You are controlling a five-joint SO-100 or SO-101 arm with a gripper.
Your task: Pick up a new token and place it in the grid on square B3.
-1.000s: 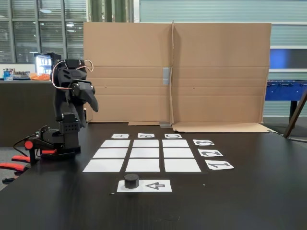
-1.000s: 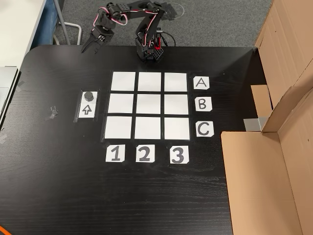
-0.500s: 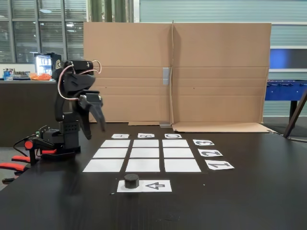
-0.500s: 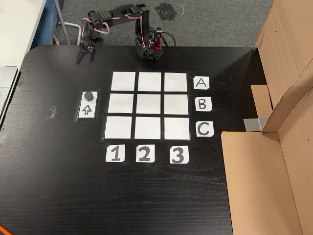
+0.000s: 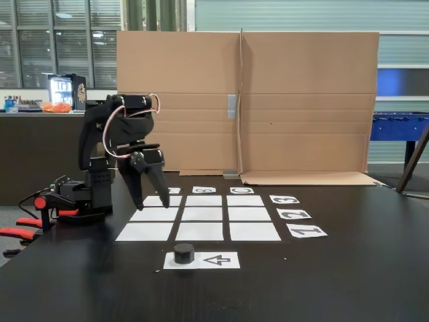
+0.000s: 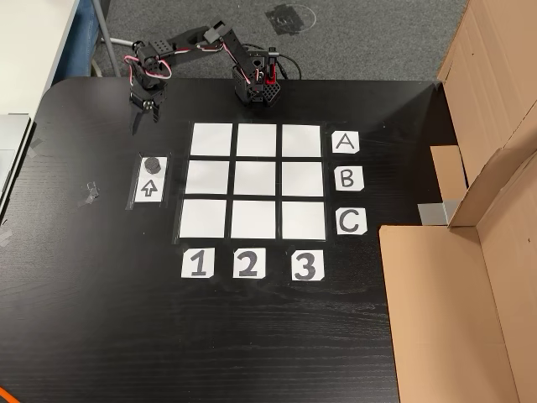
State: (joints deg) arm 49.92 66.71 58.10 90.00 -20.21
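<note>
The token is a small black puck. It sits on the end of a white paper strip marked with an arrow, just outside the grid. All nine white squares are bare, including square B3. My gripper hangs open with its fingers pointing down and nothing between them. It is above the dark table beside the grid's A1 corner, a short way from the token and higher than it.
The arm's base stands at the table edge by row A. A tall cardboard wall lines the side by column 3. Letter and number labels edge the grid. A scrap of tape lies on the table.
The arm has unfolded from over its base. The gripper has swung down and outward toward the token strip, and its fingers now stand spread.
</note>
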